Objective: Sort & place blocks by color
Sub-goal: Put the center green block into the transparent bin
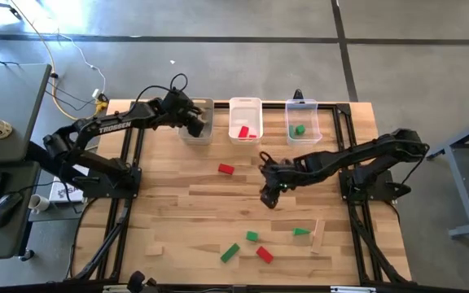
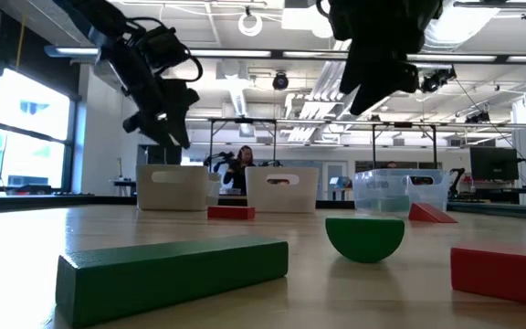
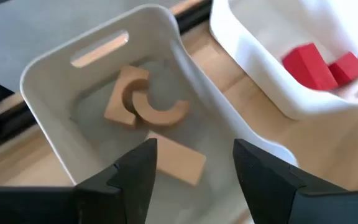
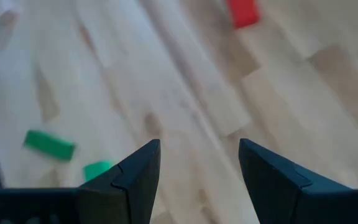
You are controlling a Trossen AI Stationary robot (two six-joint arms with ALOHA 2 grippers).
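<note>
only "trossen" lettering legible, on left arm [image 1: 116, 124]; left gripper [image 3: 191, 163] wide, empty; right gripper [image 4: 199, 163] wide, empty.

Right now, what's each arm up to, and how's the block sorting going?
Left tool open over left bin, plain blocks inside. Right tool open, empty, mid-table. Red block and more still loose. Nothing in the way.

White lettering reading "TROSSEN" runs along the forearm of the left arm [image 1: 119, 124] in the high view, up the arm behind the left gripper [image 1: 195, 124]; nothing else can be read, on the bins, the blocks or the table.
</note>
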